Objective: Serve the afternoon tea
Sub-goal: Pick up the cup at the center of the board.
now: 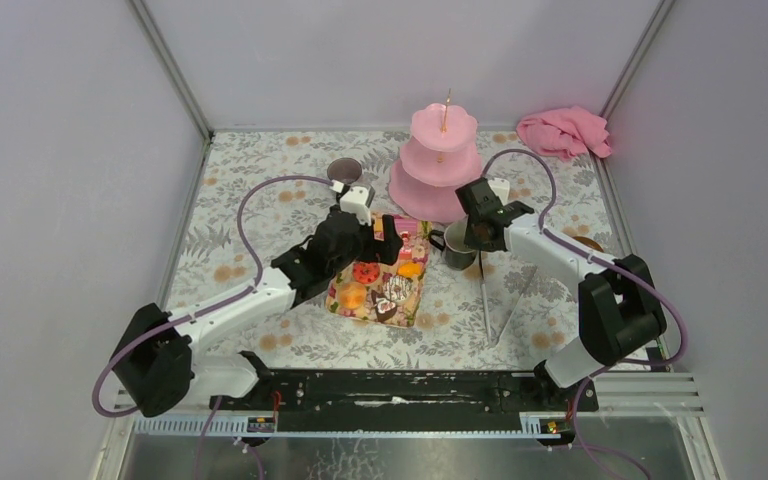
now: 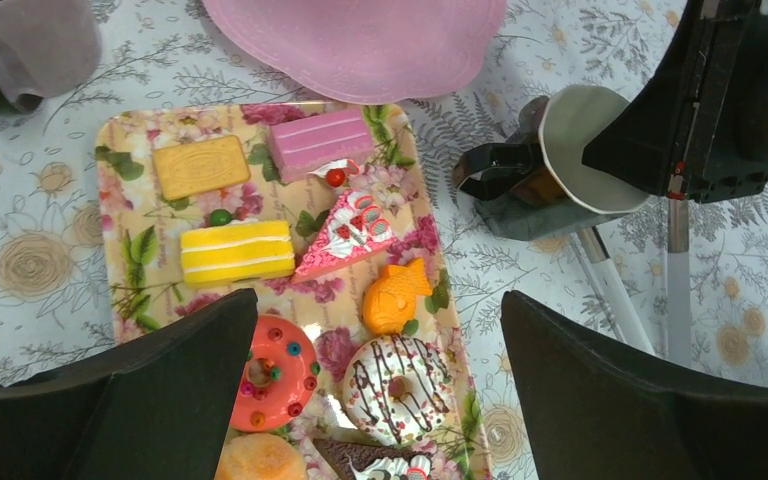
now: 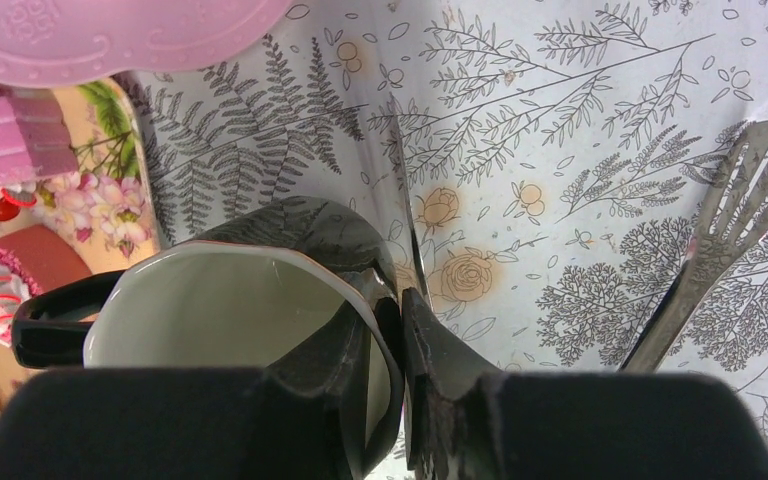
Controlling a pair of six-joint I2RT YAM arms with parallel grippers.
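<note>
The black mug [image 3: 220,310] stands on the table right of the tray, and my right gripper [image 3: 400,310] is shut on its rim, one finger inside and one outside. My left gripper [image 2: 378,305] hangs open above the floral tray [image 2: 120,250], touching nothing. Between its fingers lie toy cakes: a white iced donut [image 2: 400,388], a red donut [image 2: 276,372] and an orange fish cake [image 2: 395,293]. A yellow cake [image 2: 237,250] and a pink cake [image 2: 320,143] lie further up the tray. The pink three-tier stand [image 1: 438,165] rises behind the tray, with the grey mug [image 1: 344,172] to its left.
A pink cloth [image 1: 563,132] is bunched in the back right corner. Long metal utensils [image 1: 485,295], one a slotted spatula [image 3: 730,220], lie on the patterned tablecloth right of the black mug. Enclosure walls close off the left, right and back.
</note>
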